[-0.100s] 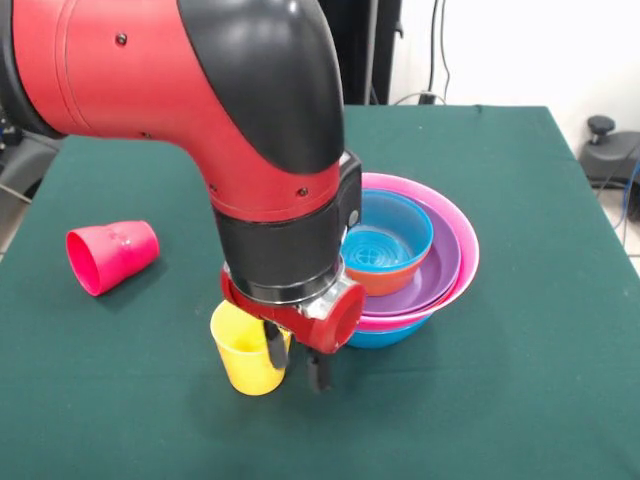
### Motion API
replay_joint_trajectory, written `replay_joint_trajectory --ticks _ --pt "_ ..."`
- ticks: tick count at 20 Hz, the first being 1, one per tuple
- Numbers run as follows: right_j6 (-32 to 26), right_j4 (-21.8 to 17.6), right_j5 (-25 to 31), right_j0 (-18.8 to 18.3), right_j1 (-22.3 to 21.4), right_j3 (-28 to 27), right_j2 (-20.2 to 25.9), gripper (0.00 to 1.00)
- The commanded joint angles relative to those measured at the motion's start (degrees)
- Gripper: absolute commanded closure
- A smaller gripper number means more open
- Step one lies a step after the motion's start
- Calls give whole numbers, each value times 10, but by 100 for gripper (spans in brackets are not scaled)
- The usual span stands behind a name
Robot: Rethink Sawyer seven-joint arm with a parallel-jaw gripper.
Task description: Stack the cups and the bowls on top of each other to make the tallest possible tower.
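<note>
1. While the jaws [296, 360] hang by its rim, both fingers outside, the glossy yellow cup [247, 352] stands upright on the green table [520, 400].
2. Nested round bowls [420, 262] sit just beside; the pink cup [110, 255] lies tipped, well apart.

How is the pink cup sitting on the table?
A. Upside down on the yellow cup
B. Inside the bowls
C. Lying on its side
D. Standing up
C: the pink cup lies on its side on the table, its open mouth facing the camera, far from the bowls.
</note>
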Motion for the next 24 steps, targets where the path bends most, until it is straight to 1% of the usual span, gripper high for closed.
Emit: replay_joint_trajectory --ticks 1,4,8,10,11,12,13,21,24 --pt "-142 -50 -8 17 5 16 21 100" --pt "-143 -56 -3 20 6 7 18 100" --pt "-126 -63 -1 23 4 7 13 100" --pt "-116 -61 -9 23 0 7 14 100" --pt "-116 -61 0 24 -1 4 13 100" --pt "-131 -67 2 26 -2 2 13 100" --pt "-133 -63 4 23 -2 5 16 0" --pt "-138 -61 0 21 -8 12 19 0" --pt "-127 -53 15 20 -21 19 16 0"
